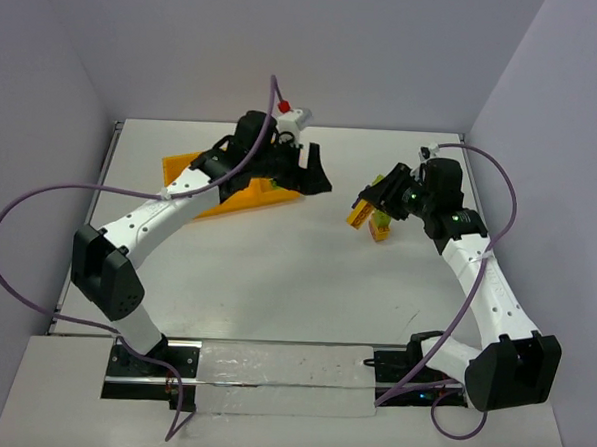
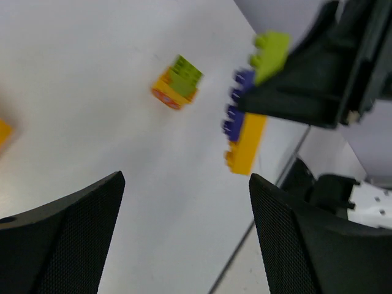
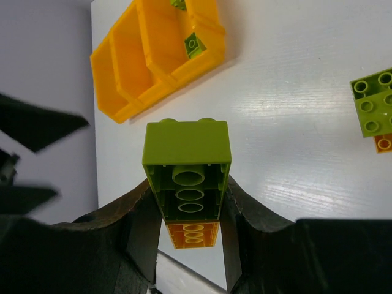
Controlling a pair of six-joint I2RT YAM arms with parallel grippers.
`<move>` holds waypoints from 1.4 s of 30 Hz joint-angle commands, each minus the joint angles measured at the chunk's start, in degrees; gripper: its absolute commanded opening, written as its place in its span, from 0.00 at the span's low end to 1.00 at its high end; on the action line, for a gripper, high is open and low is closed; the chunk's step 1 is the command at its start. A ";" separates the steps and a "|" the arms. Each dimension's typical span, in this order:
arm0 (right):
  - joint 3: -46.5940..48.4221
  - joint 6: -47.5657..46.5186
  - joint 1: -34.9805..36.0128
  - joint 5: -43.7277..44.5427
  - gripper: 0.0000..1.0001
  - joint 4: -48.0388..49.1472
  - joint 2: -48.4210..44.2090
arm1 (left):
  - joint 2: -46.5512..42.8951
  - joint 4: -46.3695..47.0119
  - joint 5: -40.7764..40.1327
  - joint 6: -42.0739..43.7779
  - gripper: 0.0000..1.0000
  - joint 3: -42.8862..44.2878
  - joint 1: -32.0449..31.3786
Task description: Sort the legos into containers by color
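My right gripper (image 1: 373, 199) (image 3: 187, 205) is shut on a stacked group of legos and holds it above the table. The stack has a lime green brick (image 3: 187, 150) (image 2: 271, 51), a dark purple-blue one (image 2: 235, 110) and an orange-yellow one (image 3: 193, 234) (image 2: 246, 146) (image 1: 359, 216). A second stack, lime green on orange (image 1: 380, 229) (image 2: 177, 82) (image 3: 372, 107), lies on the table beside it. The orange-yellow tray (image 1: 193, 167) (image 3: 119, 70) stands at the back left with green bricks (image 3: 195, 44) in its end compartment. My left gripper (image 1: 316, 174) (image 2: 184, 202) is open and empty, beside the tray, facing the held stack.
The left arm lies over much of the tray in the top view. White walls close the table at the back and both sides. A metal rail (image 1: 272, 352) runs along the near edge by the arm bases.
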 commanded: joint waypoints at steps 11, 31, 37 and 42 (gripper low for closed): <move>3.19 8.04 0.24 5.85 0.00 2.32 -0.24 | 5.38 2.36 5.42 -0.40 0.95 2.10 -10.90; 2.97 7.69 0.71 2.91 0.00 3.32 -0.32 | 11.20 5.05 -0.18 -1.89 0.77 6.94 -12.92; 2.79 7.98 0.80 2.20 0.00 3.83 -0.12 | 11.51 5.93 0.37 -2.62 0.55 6.59 -13.31; 2.75 7.74 0.89 2.77 0.00 3.78 -0.40 | 12.07 5.67 1.44 -3.03 0.00 6.94 -13.49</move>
